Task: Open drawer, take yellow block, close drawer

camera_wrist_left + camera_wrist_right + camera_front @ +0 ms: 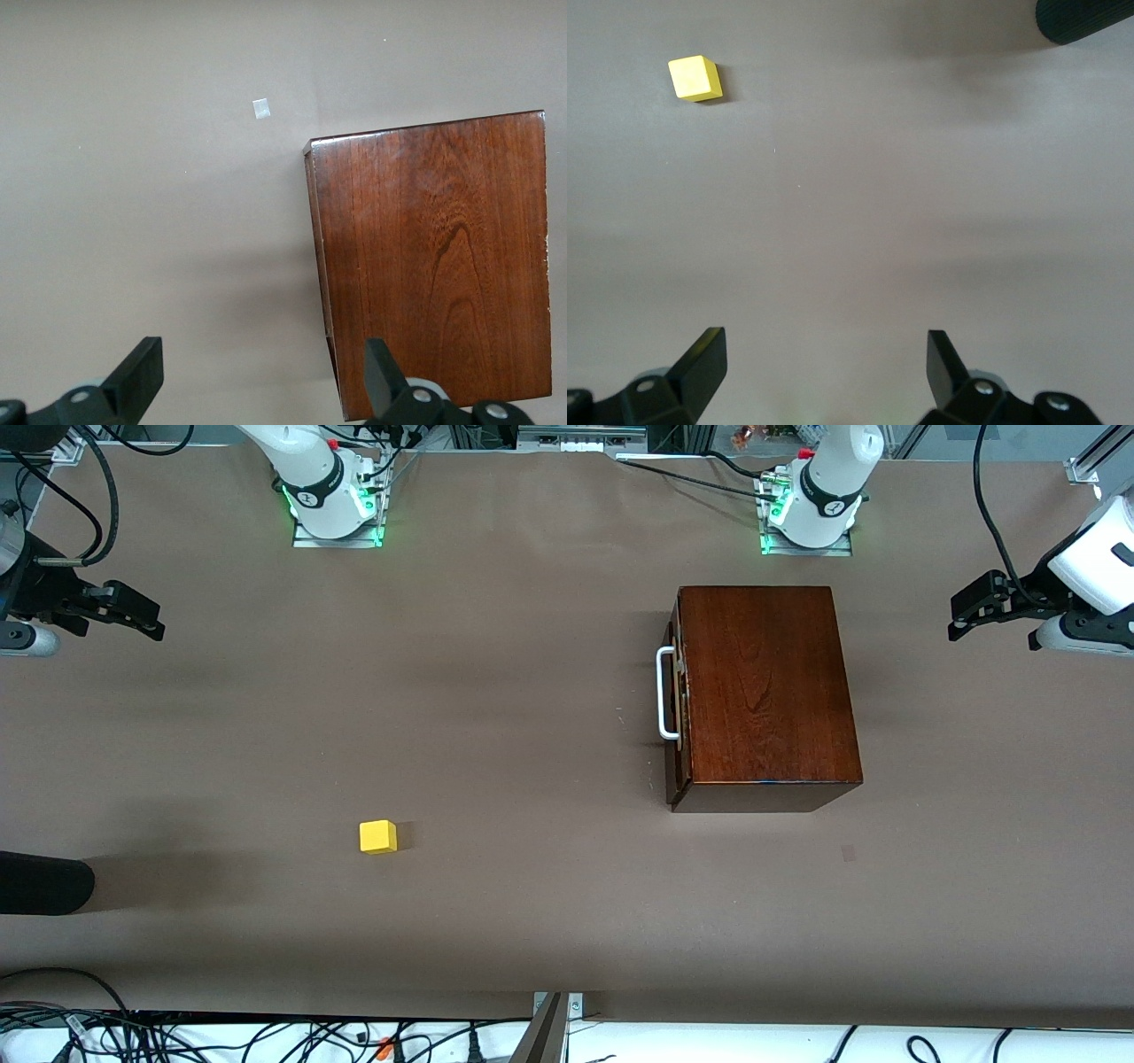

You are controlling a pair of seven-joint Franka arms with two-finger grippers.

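Observation:
The mahogany box (766, 691) stands toward the left arm's end of the table. Its drawer is pushed in, and the white bar handle (664, 695) faces the right arm's end. The yellow block (378, 837) lies on the bare table, outside the box, nearer the front camera and toward the right arm's end; it shows too in the right wrist view (696, 78). My left gripper (955, 618) hangs open in the air at the table's end beside the box (434, 257), holding nothing. My right gripper (158, 625) hangs open at the other end, well apart from the block.
A black cylinder (44, 881) pokes in over the table edge at the right arm's end, near the block. A small pale patch (849, 854) marks the table cover close to the box. Cables (266, 1036) run along the edge nearest the front camera.

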